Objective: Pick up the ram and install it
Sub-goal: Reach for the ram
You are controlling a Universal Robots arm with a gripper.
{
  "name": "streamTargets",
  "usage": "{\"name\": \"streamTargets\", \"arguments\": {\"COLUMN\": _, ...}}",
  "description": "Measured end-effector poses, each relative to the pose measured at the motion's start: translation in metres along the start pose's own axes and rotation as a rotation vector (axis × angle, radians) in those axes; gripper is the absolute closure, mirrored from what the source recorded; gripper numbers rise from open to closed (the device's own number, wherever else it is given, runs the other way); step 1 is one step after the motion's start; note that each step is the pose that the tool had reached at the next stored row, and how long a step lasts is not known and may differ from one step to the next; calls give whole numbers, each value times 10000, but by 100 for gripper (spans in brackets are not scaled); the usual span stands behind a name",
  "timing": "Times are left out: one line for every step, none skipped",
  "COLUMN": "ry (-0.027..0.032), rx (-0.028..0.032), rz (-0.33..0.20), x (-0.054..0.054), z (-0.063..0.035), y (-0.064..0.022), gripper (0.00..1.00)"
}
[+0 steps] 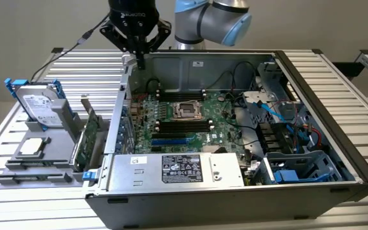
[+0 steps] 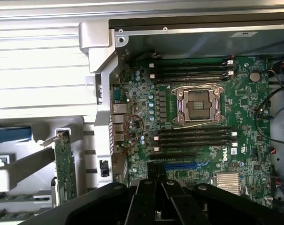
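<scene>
An open PC case [image 1: 235, 201] lies on its side on a slatted bench [image 1: 43, 211]. Its labelled power supply [image 1: 178, 170] runs along the nearest edge.

Outside the case, at the exterior view's left, is a gray rack [image 1: 11, 181]. The ram [image 2: 19, 199] sits there edge-up in the rack's low slots and appears in the wrist view as thin green strips. It is well apart from the tool, and nothing is touching it. A little farther back on the same rack, a tall green card [image 1: 91, 134] stands upright just beside the case wall. Behind the card, a silver drive [image 1: 40, 103] with blue rails leans in its cradle.

Inside the case, the green motherboard [image 1: 171, 115] lies flat, with the metal-framed socket [image 1: 187, 109] near its middle. Rows of long black slots [image 1: 182, 125] flank the socket on the near and far sides. Black and blue cables [image 1: 280, 120] crowd the bays at the exterior view's right.

At the far end, the tool [image 1: 140, 62] hangs pointing straight down over the case's back-left corner, just above the rim. Its dark fingers [image 2: 152, 171] are drawn together, and nothing can be seen between them. The gray and blue arm [image 1: 212, 19] rises behind it.
</scene>
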State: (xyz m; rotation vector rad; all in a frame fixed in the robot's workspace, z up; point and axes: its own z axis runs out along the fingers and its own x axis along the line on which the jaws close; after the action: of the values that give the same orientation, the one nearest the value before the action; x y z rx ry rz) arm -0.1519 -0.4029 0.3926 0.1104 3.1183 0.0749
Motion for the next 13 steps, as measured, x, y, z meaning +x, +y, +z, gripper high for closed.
{"name": "streamTargets", "arguments": {"ry": 0, "rx": 0, "rz": 1, "x": 44, "z": -2, "y": -14, "gripper": 89}}
{"name": "streamTargets", "arguments": {"ry": 1, "rx": 0, "rz": 1, "x": 89, "z": -3, "y": -28, "gripper": 89}}
{"name": "streamTargets", "arguments": {"ry": 0, "rx": 0, "rz": -1, "x": 134, "z": -4, "y": -43, "gripper": 89}}
{"name": "streamTargets", "arguments": {"ry": 0, "rx": -1, "rz": 0, "x": 178, "z": -6, "y": -57, "gripper": 89}}
{"name": "streamTargets", "arguments": {"ry": 0, "rx": -1, "rz": 0, "x": 222, "z": -7, "y": -72, "gripper": 89}}
{"name": "streamTargets", "arguments": {"ry": 0, "rx": 0, "rz": 1, "x": 266, "z": -9, "y": -84, "gripper": 89}}
{"name": "streamTargets", "arguments": {"ry": 0, "rx": 0, "rz": 0, "x": 310, "z": -10, "y": -96, "gripper": 89}}
{"name": "streamTargets", "arguments": {"ry": 0, "rx": -1, "rz": 0, "x": 358, "z": -11, "y": -106, "gripper": 89}}
{"name": "streamTargets", "arguments": {"ry": 0, "rx": -1, "rz": 0, "x": 403, "z": -11, "y": -115, "gripper": 89}}
{"name": "streamTargets", "arguments": {"ry": 1, "rx": 0, "rz": 0, "x": 447, "z": -12, "y": -124, "gripper": 89}}
{"name": "streamTargets", "arguments": {"ry": 0, "rx": 0, "rz": 1, "x": 492, "z": -11, "y": -133, "gripper": 89}}
{"name": "streamTargets", "arguments": {"ry": 0, "rx": -1, "rz": 0, "x": 538, "z": -10, "y": -141, "gripper": 89}}
{"name": "streamTargets", "arguments": {"ry": 0, "rx": 0, "rz": 0, "x": 582, "z": -9, "y": -148, "gripper": 89}}
